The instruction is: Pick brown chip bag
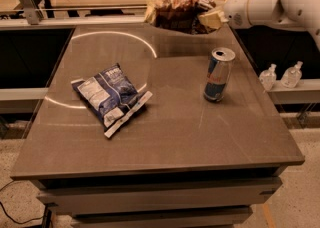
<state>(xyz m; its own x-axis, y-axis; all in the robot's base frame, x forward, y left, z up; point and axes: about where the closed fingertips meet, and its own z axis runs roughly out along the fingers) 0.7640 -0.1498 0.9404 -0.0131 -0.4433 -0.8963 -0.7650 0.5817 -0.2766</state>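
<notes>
Brown chip bag (174, 10) in clamped tool (210, 20)

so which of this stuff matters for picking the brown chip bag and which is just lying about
Job: brown chip bag, at the far edge of the table; gripper, at its right end.
Lying about: blue-and-white chip bag; can; two small bottles beside the table.

On the surface (200, 137), the near chip bag (111, 97) lies left of centre, and the can (218, 74) stands to its right, well apart. Behind both, at the far edge, is the far chip bag (175, 11), with the pincer (210, 19) gripping its right end. 2 bottles (268, 77) stand beyond the surface's right side.
</notes>
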